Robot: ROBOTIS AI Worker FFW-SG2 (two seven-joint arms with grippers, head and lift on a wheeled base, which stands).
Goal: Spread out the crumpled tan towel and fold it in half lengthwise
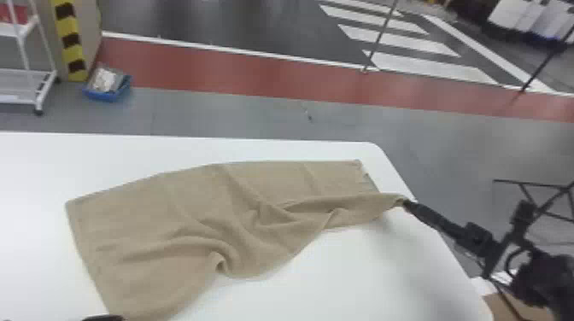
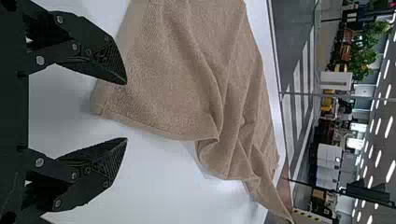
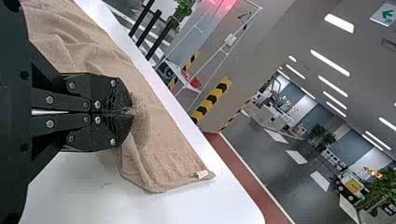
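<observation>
In the head view, we locate the towel (image 1: pixel 171 222) on the tabletop (image 1: pixel 384 264), its long axis running from lower left toward right of centre. We have the jaws of the right gripper (image 3: pixel 131 112) pressed together on its edge at the right; the left gripper (image 2: pixel 126 112), jaws spread and empty, is nearer the loose lower-left corner (image 2: pixel 100 106), our likely next grip point.
</observation>
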